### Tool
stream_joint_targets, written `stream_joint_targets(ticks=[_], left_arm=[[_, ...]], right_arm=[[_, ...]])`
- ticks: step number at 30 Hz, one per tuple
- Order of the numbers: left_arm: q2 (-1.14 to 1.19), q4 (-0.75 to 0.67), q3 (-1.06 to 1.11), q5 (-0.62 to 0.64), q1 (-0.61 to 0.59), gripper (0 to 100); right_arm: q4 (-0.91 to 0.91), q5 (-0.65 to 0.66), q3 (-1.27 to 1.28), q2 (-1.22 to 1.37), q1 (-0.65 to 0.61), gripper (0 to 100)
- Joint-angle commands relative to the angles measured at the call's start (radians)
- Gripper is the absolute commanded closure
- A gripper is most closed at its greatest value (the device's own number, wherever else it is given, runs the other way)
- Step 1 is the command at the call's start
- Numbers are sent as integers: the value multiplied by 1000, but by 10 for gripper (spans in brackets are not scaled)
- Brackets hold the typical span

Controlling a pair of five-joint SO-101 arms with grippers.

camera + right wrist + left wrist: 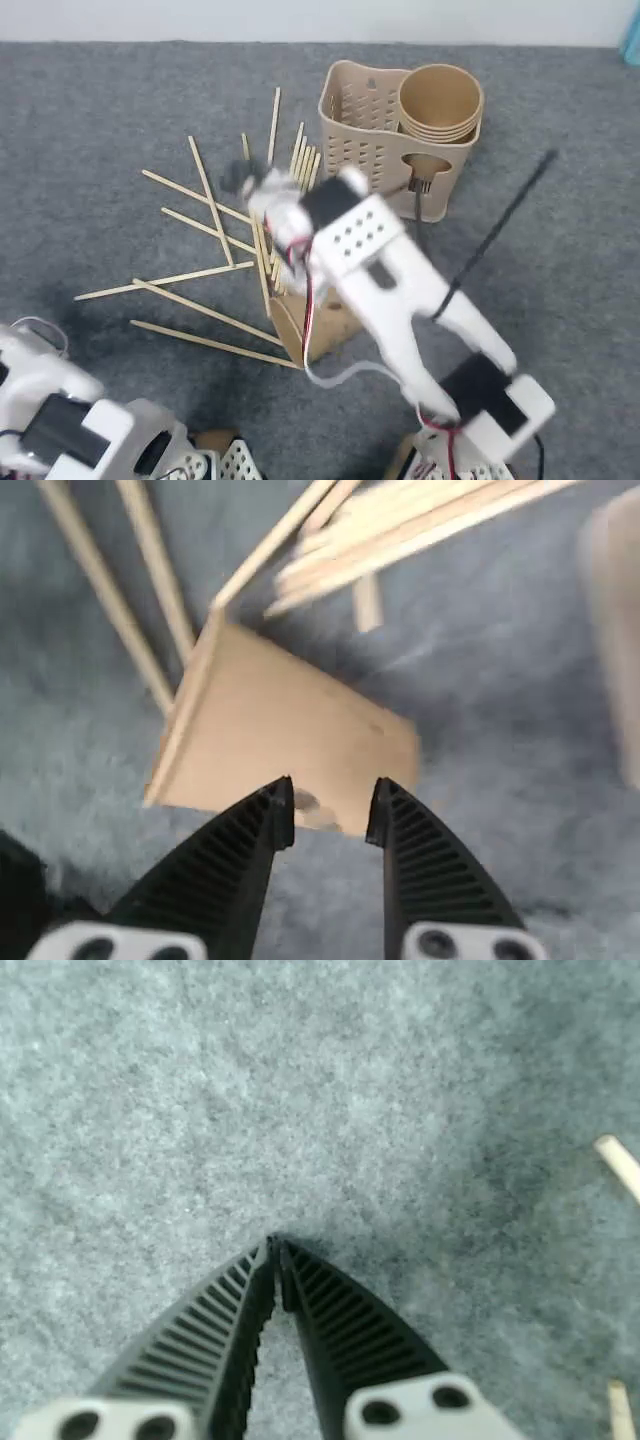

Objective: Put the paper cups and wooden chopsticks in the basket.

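Observation:
A paper cup [290, 740] lies on its side on the grey carpet, just beyond the open fingertips of my right gripper [328, 805], which holds nothing. In the high view the same cup [305, 325] lies partly under my right arm [350, 240]. Several wooden chopsticks [205, 225] are scattered left of the cup, with a bundle [400, 535] past it. The beige basket [365, 125] stands at the back and holds a stack of paper cups [440, 100]. My left gripper [275, 1250] is shut and empty over bare carpet.
My left arm [60, 420] rests at the front left corner. A chopstick end [620, 1165] lies off to one side of the left gripper. A black cable [500, 230] runs right of the basket. Open carpet lies at the far left and right.

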Motion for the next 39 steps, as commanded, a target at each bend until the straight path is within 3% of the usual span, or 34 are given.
stream_joint_targets(ticks=[1,9,22,27,31,35,39], left_arm=[[2,6,-38,11,-6,987],[2,6,-38,11,-6,987],[2,6,-38,11,-6,987],[2,6,-38,11,-6,987],[2,6,-38,11,-6,987],[2,6,-38,11,-6,987],[2,6,-38,11,-6,987]], right_arm=[[-76,51,218,-143,-85,857],[-166,55,414,-249,-139,857],[-96,51,305,-309,-143,857],[-79,-34,241,-406,-159,854],[-73,-94,262,-472,-257,853],[-88,-101,350,-489,-355,755],[-208,-100,525,-470,-377,648]])
